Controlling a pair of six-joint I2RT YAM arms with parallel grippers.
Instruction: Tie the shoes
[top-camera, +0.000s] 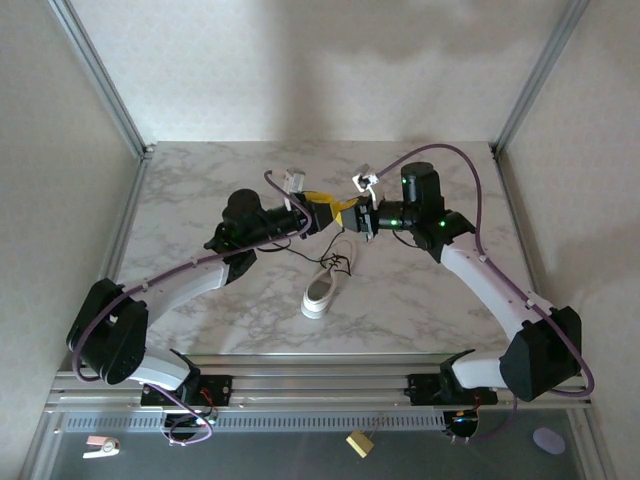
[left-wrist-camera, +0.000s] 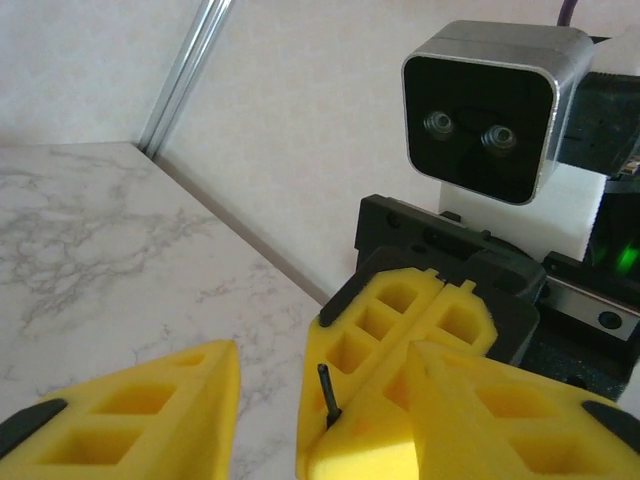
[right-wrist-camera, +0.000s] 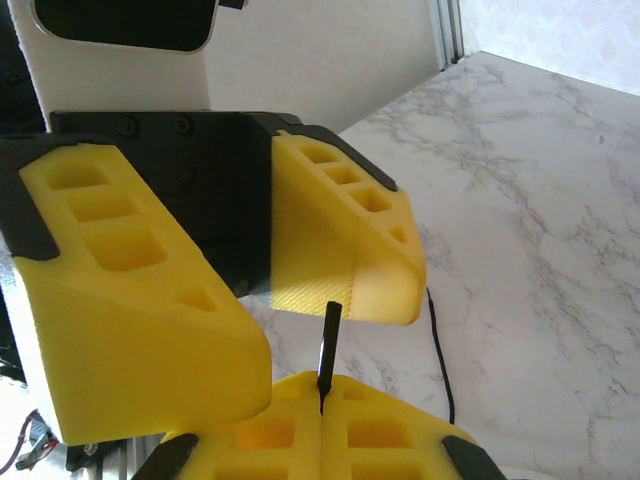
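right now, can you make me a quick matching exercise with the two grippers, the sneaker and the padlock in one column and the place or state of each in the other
Column one:
1. left gripper
2. right gripper
3. sneaker
4. padlock

Column two:
a. lying on the marble table
b. shut on the black lace end
c. on the grey ledge past the table's near edge
d. open, fingers either side of the lace end

Pairs: 1-d, 2-b, 3-a, 4-c
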